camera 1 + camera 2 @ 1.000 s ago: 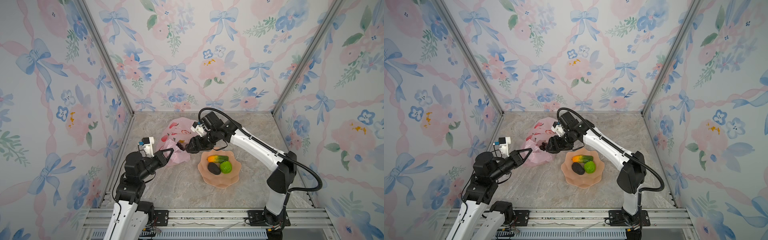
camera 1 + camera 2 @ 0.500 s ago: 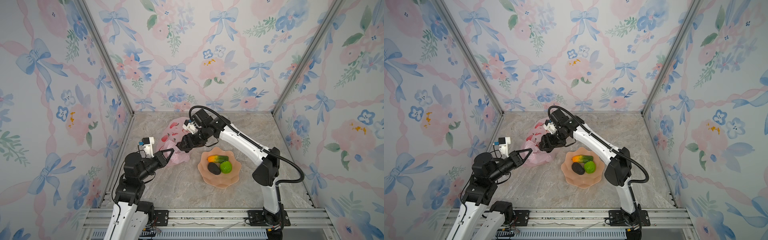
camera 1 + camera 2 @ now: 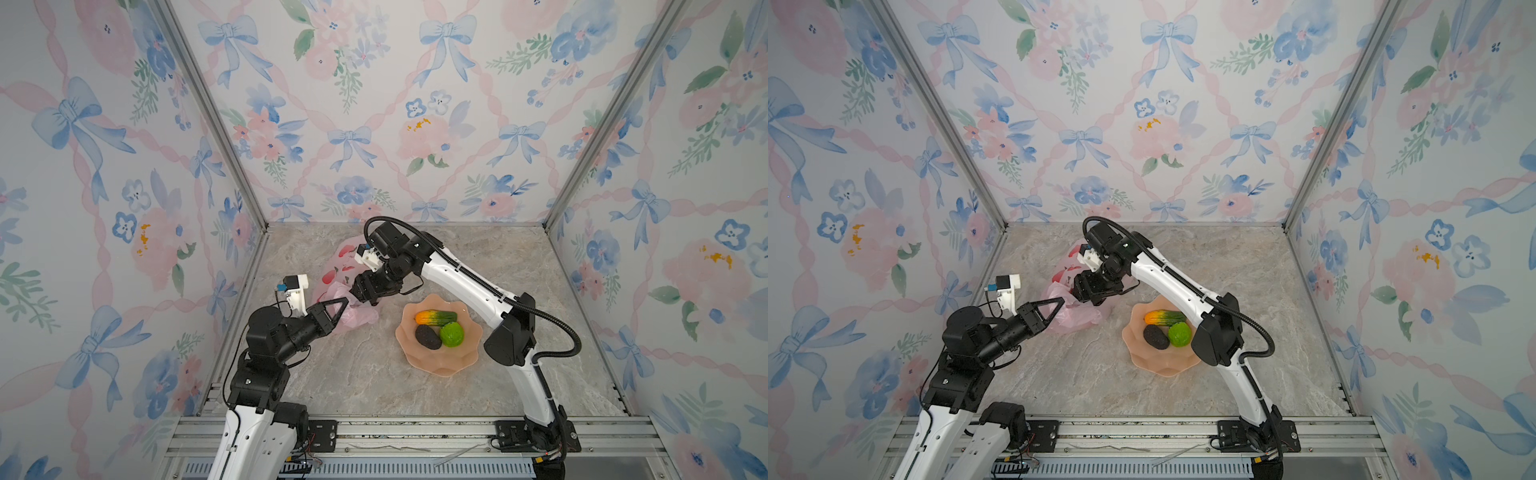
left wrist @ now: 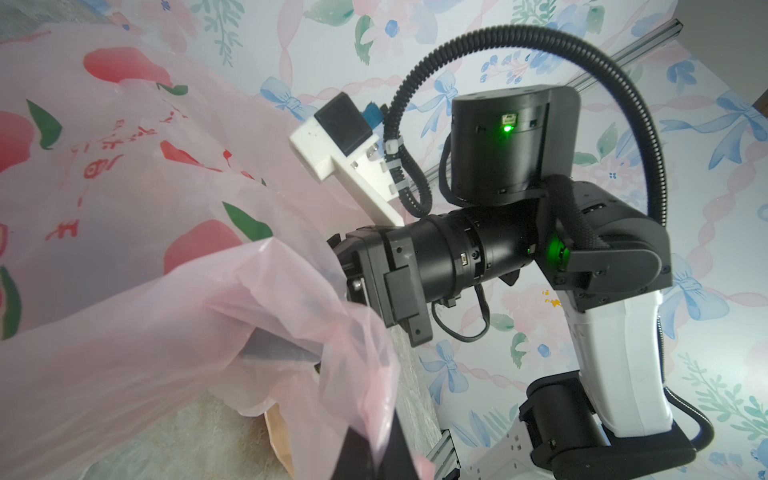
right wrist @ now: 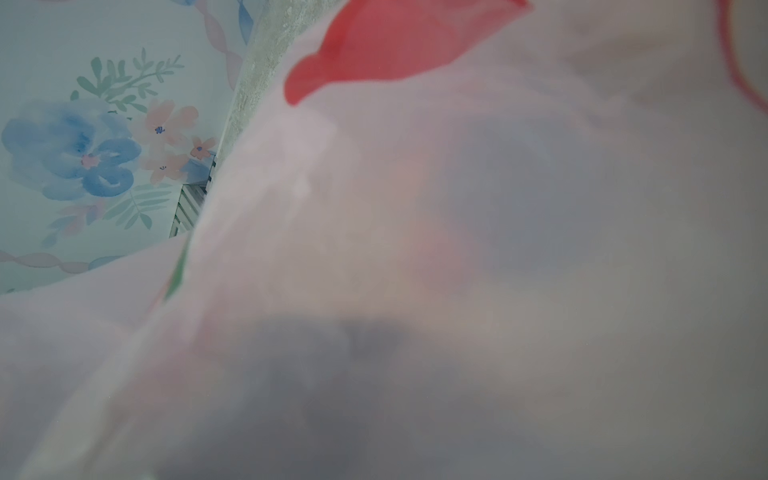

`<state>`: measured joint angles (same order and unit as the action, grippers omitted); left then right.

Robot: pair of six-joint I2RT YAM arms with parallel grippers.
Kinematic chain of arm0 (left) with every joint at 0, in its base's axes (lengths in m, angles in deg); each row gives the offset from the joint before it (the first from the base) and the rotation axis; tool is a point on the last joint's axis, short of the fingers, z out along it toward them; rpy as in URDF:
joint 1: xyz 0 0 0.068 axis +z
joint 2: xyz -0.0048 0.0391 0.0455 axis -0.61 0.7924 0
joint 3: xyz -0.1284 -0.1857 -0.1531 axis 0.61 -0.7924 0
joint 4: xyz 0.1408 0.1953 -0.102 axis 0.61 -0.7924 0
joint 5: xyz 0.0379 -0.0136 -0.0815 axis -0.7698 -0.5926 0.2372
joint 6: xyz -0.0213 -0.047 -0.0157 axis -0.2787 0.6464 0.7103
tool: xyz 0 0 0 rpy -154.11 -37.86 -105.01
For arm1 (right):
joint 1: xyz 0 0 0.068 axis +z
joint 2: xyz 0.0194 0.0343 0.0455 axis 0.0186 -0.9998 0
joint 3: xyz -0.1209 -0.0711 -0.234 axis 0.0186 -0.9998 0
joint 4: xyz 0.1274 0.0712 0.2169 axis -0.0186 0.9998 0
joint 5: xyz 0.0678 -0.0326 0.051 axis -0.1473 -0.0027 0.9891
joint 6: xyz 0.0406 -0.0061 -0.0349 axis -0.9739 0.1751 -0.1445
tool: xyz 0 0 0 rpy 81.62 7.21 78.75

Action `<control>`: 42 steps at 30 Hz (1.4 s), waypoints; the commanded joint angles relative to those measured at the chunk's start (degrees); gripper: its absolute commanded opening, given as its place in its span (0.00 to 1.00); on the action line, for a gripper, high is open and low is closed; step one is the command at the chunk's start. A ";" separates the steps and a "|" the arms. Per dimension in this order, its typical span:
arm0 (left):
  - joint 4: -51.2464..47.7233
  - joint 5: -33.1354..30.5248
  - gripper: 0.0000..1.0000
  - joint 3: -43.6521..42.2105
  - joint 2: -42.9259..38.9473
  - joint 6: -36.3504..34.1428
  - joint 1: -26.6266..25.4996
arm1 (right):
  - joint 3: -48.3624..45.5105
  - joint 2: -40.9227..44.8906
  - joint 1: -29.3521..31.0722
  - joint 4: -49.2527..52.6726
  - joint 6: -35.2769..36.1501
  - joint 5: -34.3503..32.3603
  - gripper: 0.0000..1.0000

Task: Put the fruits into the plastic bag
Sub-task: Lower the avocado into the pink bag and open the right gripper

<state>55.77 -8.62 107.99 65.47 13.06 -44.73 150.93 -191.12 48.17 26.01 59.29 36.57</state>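
Observation:
The pink plastic bag lies at the back left of the floor, and my left gripper is shut on its near edge, holding the mouth up. In the left wrist view the film drapes over my left gripper. My right gripper reaches into the bag's mouth. Its fingers are hidden behind the film, which also covers the right wrist view. Three fruits lie in the bowl: an orange-green papaya, a black avocado and a bumpy green fruit.
The peach scalloped bowl stands right of the bag, under my right forearm. Flowered walls close in the marble floor on three sides. An aluminium rail runs along the front edge.
My right arm has swung left from above the bowl's edge, and its gripper has gone into the bag's mouth. The left gripper has kept its hold.

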 commanded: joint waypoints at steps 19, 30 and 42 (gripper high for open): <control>1.67 0.32 0.00 0.38 -1.98 -0.60 -0.25 | 3.57 -7.84 0.34 -2.31 -2.28 2.87 0.79; 1.61 0.14 0.00 -0.62 -2.76 -0.36 -0.20 | 3.95 -10.13 -0.09 -6.80 -6.02 4.61 0.83; 1.64 -0.51 0.00 -0.85 -2.31 0.10 -0.16 | 2.71 -10.54 -0.45 -8.66 -7.29 4.52 0.89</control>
<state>55.75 -8.69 107.94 63.35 13.15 -44.73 153.14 -200.48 48.06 18.10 52.93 40.35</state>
